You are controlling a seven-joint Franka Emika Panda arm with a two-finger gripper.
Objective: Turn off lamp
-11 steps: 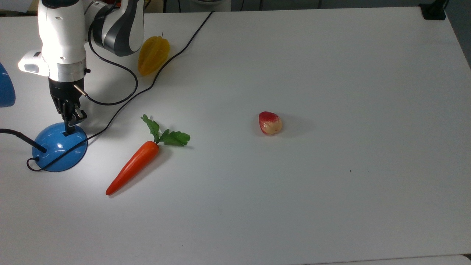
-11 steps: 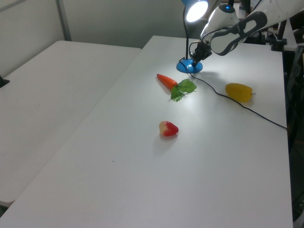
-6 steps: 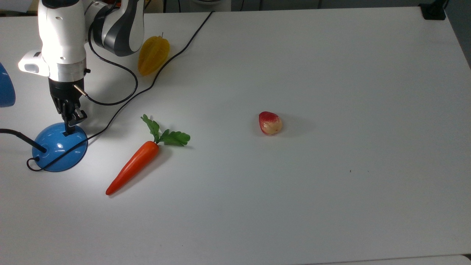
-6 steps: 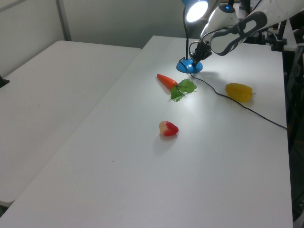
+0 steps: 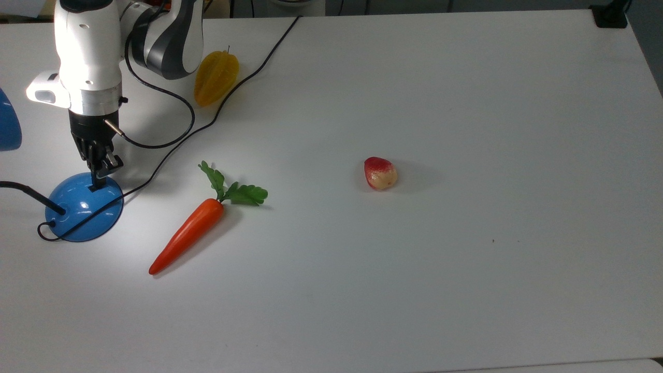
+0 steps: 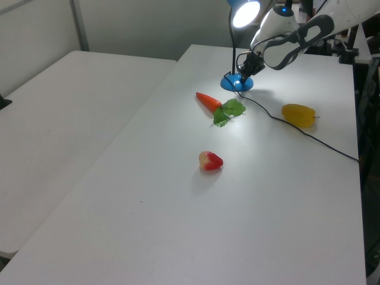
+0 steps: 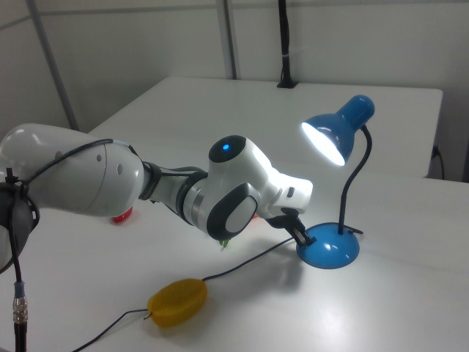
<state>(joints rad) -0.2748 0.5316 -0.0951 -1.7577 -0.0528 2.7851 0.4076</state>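
The lamp has a glossy blue dome base (image 5: 85, 210) at the top view's left, a black gooseneck (image 7: 357, 183) and a blue shade (image 7: 341, 128) that glows bright. Light pools on the table around the base. My gripper (image 5: 98, 180) points down with its fingers shut together. Its tip rests on the upper edge of the base, where a small black switch sits under it. In the left view the gripper (image 6: 242, 73) touches the base (image 6: 236, 84) below the lit shade (image 6: 245, 12). In the right view the gripper (image 7: 301, 235) meets the base (image 7: 331, 251) on its left side.
An orange toy carrot (image 5: 189, 233) with green leaves lies just right of the base. A yellow starfruit (image 5: 216, 76) sits beside the arm, and a red fruit (image 5: 380, 173) lies mid-table. The lamp's thin black cord (image 5: 233, 88) runs across the table toward the far edge.
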